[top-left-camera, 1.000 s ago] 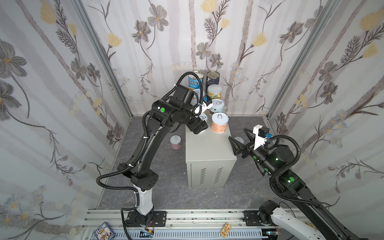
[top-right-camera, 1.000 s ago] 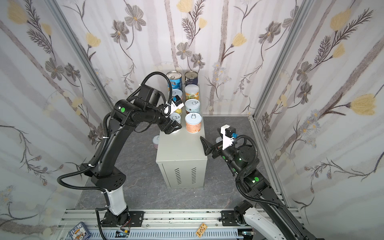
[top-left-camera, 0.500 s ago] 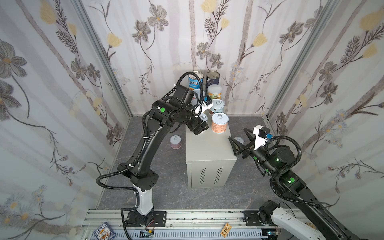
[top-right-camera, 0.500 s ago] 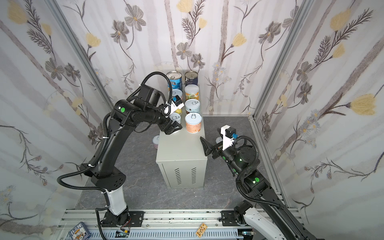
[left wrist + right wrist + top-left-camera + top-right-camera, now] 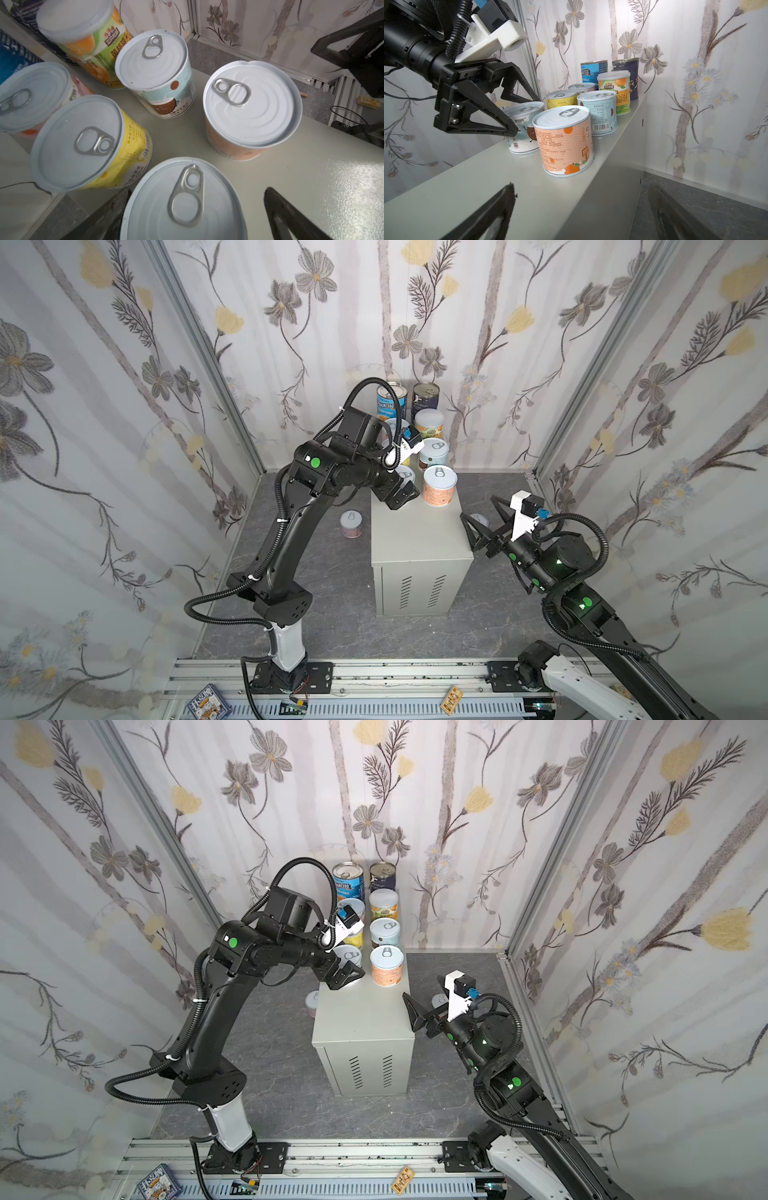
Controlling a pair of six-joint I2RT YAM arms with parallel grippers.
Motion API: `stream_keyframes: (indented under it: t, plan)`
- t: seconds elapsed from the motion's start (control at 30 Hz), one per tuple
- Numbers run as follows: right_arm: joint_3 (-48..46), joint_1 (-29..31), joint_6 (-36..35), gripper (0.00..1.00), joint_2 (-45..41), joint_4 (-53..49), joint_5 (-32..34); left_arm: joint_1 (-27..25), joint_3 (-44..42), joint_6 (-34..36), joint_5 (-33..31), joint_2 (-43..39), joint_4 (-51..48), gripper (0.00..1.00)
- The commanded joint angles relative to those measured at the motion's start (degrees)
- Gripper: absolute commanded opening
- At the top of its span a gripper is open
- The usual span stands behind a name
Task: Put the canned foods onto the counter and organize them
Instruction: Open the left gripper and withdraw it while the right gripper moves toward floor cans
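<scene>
left claw (image 5: pixel 527 115) spread wide astride coconut can (image 5: pixel 525 143); right claw (image 5: pixel 477 508) empty

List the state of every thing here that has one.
left gripper: open, jaws either side of the coconut can
coconut can: upright on the counter
orange can: upright on the counter, free
pink can: upright on the floor, not yet placed
tenth can: on the floor, partly hidden
counter: holds eight cans in two rows
right gripper: open, empty
</scene>
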Motion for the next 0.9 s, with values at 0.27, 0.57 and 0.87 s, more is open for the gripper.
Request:
stream_keyframes:
  t: [0.27, 0.57, 0.87]
  plan:
    - [-2.01, -0.2, 0.73, 1.0, -4.5, 2.26, 8.42, 1.73, -18.37, -5.62, 0.45, -11.82, 20.46, 1.0]
    - [-4.65, -2.42, 6.03, 1.0, -4.8, 1.18, 23.19, 4.44, -36.19, -15.23, -11.15, -23.09, 39.91, 1.0]
    - [-8.1, -9.41, 14.5, 1.0, 3.13, -0.91, 23.6, 4.65, -65.88, -30.28, -21.75, -42.36, 65.24, 1.0]
